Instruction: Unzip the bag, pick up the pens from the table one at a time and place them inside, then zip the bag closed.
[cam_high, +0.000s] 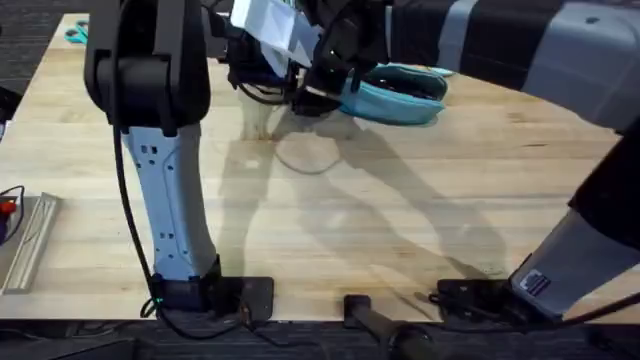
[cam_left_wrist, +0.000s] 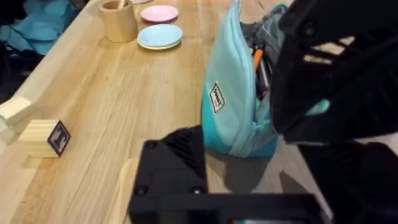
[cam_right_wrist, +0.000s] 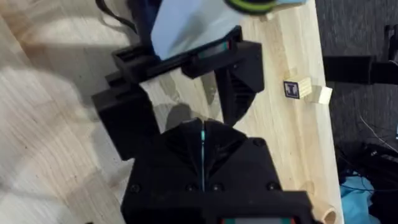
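bag (cam_left_wrist: 239, 93): the teal pouch stands on its long edge on the table (cam_high: 400, 220), far side, a little right of middle, mouth gaping upward; its long axis runs roughly left to right in the overhead view.
pens: an orange pen (cam_left_wrist: 257, 59) and a dark one beside it poke up inside the open mouth, so I judge both are already in and the zipping is what remains.
right gripper (cam_high: 318, 92): mine, at the pouch's left end, touching or just beside it; the fingers in my wrist view look pressed together along one thin seam, with a thin teal strip visible between them.
left gripper (cam_high: 245, 75): just right of the right one, near the pouch's left end; I cannot tell how its fingers stand.
key relation: the pouch stretches away to the right from both sets of jaws, so a closing pull would run along that axis; the zipper tab itself I cannot make out.
nearer arm: the left, by a little.
round about: a wooden cup (cam_left_wrist: 119, 20) and pink and light-blue dishes (cam_left_wrist: 160, 36) close together beyond the pouch; small wooden blocks (cam_left_wrist: 45, 137) off to one side.
in the way: mostly my two grippers crowding each other at the same end.
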